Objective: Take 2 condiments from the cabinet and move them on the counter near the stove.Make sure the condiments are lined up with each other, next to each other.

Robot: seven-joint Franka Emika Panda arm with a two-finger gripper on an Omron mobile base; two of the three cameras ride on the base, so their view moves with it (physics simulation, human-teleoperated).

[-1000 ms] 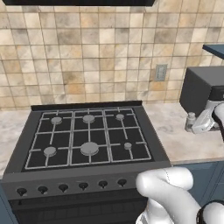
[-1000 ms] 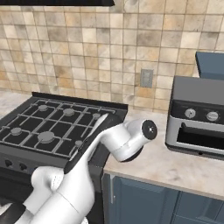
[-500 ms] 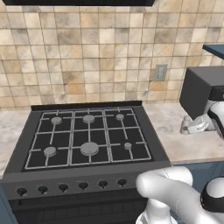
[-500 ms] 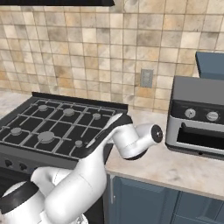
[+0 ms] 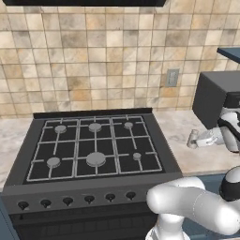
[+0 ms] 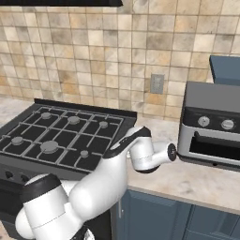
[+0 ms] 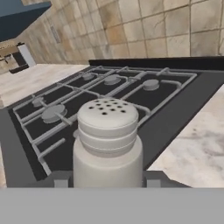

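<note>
1. The gripper (image 5: 193, 139) is clamped around the grey-white shaker (image 7: 107, 142); from the hand view the perforated lid sits right between the finger tips, so the hand is closed on it.
2. In the left base view the shaker (image 5: 192, 139) shows as a small pale cylinder held out over the marbled counter (image 5: 187, 154), on the strip between the black gas stove (image 5: 93, 145) and the dark toaster oven (image 5: 216, 101).
3. Whether its base is touching the stone or just above it, I cannot tell.
4. So I would say the first condiment is out of the cabinet and at the spot near the stove, but not yet let go.
5. No yellow-orange bottle stands on the counter by the stove, so the second condiment looks yet to be fetched.
6. What is left, by my reckoning: set the shaker down and release it, go for the bottle, then stand it right beside the shaker in a tidy line.
7. Roughly the halfway mark, perhaps a little short of it.
</note>
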